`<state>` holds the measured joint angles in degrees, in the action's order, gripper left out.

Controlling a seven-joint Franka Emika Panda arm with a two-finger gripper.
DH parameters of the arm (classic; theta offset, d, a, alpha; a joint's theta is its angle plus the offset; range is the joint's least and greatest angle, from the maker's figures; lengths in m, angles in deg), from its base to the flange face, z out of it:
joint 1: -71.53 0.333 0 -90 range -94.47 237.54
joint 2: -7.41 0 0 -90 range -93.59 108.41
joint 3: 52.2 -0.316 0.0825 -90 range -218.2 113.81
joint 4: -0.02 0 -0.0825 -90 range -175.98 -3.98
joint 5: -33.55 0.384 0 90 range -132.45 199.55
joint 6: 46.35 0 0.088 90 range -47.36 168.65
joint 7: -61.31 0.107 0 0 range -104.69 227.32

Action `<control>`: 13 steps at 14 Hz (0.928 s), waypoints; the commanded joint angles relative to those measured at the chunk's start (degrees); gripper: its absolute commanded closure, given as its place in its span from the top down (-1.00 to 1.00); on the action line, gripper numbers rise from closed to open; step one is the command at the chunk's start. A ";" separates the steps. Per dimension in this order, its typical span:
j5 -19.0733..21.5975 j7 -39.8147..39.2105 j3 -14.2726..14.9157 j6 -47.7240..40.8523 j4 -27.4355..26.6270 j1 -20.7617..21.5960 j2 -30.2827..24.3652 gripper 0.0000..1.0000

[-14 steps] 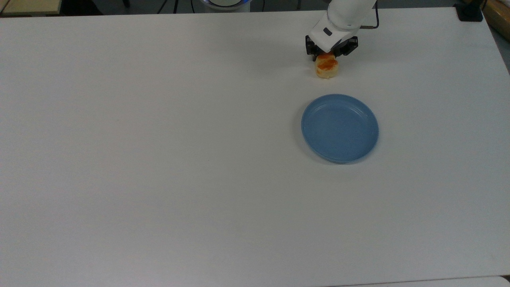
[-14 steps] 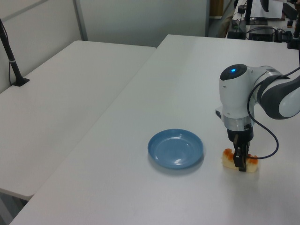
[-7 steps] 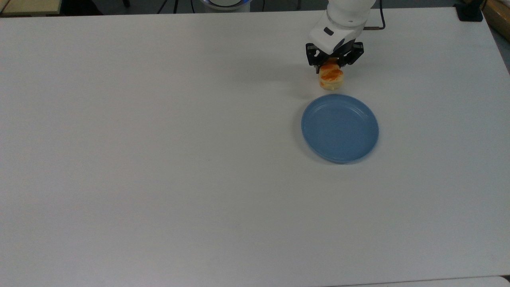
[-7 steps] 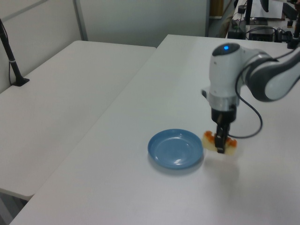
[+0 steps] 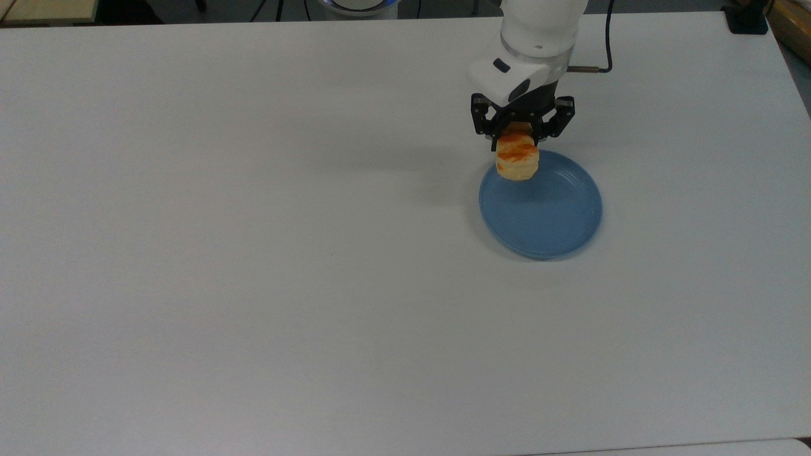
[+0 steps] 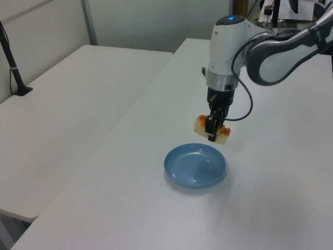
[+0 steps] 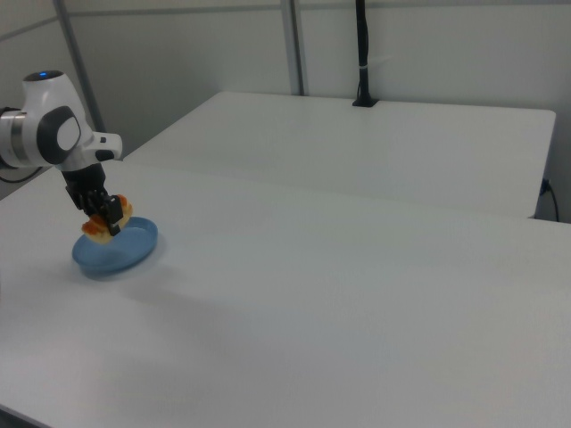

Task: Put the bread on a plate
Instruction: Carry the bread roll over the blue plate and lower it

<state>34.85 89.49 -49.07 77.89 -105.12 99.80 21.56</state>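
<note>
The pale-yellow bread (image 5: 517, 159) (image 6: 200, 124) (image 7: 99, 227) with orange-brown glaze on top hangs in the air, held by my gripper (image 5: 518, 140) (image 6: 212, 129) (image 7: 104, 214), which is shut on it. The round blue plate (image 5: 551, 221) (image 6: 195, 169) (image 7: 120, 250) lies flat on the white table. In the top view the bread overlaps the plate's upper-left rim. In the left view it hangs clearly above the plate's far edge.
The white table (image 5: 253, 253) stretches wide around the plate. A second white table (image 6: 67, 94) stands beside it, with a black post (image 6: 13, 67) (image 7: 361, 53) clamped at its far edge. The arm's cable (image 5: 602, 44) trails behind the wrist.
The gripper has lifted the bread off the table and carried it toward the plate; it now hangs over the plate's rim. The plate has not moved.
</note>
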 commanded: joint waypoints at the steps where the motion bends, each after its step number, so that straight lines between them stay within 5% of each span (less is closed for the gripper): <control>1: 0.19 3.80 0.48 -1.38 7.30 1.43 8.85 0.29; 4: -0.42 8.29 0.48 -1.20 10.13 3.02 14.14 0.42; 5: -0.42 9.52 0.48 -1.11 10.22 3.28 14.41 0.73; 7: -0.25 10.14 0.48 -1.11 10.22 3.54 13.89 0.98; 10: -0.34 8.75 0.57 -2.77 10.05 3.37 9.43 1.00; 13: 0.28 3.64 1.53 -14.36 10.22 2.49 1.00 1.00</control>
<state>34.85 96.19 -48.84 70.48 -93.37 102.50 30.37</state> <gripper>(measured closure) 0.000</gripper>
